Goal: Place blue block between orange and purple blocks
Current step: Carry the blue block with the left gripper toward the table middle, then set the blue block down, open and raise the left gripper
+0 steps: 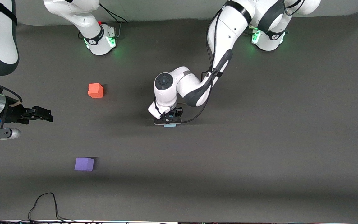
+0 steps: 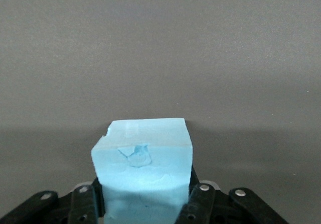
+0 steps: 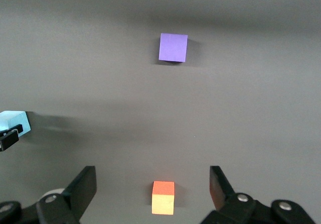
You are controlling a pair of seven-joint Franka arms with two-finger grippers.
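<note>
The blue block (image 1: 169, 125) is low over the middle of the table, with my left gripper (image 1: 169, 119) shut on it. In the left wrist view the blue block (image 2: 143, 169) fills the gap between the black fingers (image 2: 200, 204); I cannot tell whether it touches the table. The orange block (image 1: 95, 90) lies toward the right arm's end. The purple block (image 1: 84, 164) lies nearer the front camera than the orange one. My right gripper (image 1: 47, 117) waits open, high over the right arm's end. Its view shows the orange block (image 3: 163, 197), the purple block (image 3: 173, 47) and the blue block (image 3: 14, 121).
A black cable (image 1: 42, 202) loops onto the table at its front edge, near the purple block. The two arm bases (image 1: 101, 40) (image 1: 267, 39) stand along the back edge. Dark bare mat (image 1: 89, 127) separates the orange and purple blocks.
</note>
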